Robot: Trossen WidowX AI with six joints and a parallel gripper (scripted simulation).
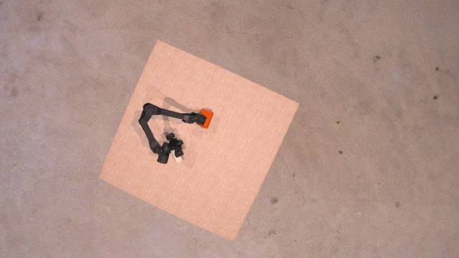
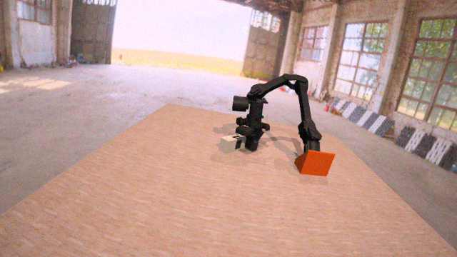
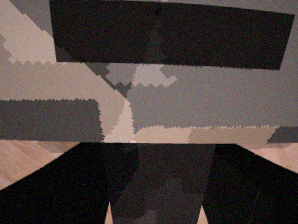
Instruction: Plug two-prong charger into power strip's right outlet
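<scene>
The gripper (image 2: 251,143) (image 3: 160,150) points down at the near edge of the pale power strip (image 1: 178,159) (image 2: 228,144) (image 3: 210,100). It is shut on a dark body, the charger (image 3: 162,185), which shows between the two black fingers in the wrist view. The charger's prongs are hidden, so I cannot tell whether they touch or enter an outlet. The strip fills the upper wrist view as a grey face with a wide black band and patches of light and shadow. The outlet slots cannot be made out. The arm covers most of the strip from above.
An orange wedge-shaped block (image 1: 209,116) (image 2: 318,163) stands at the foot of the arm, away from the strip. The black arm (image 1: 172,114) (image 2: 304,101) arches between the block and the gripper. The wood-look table top (image 1: 222,161) (image 2: 178,200) ends in straight edges above the floor.
</scene>
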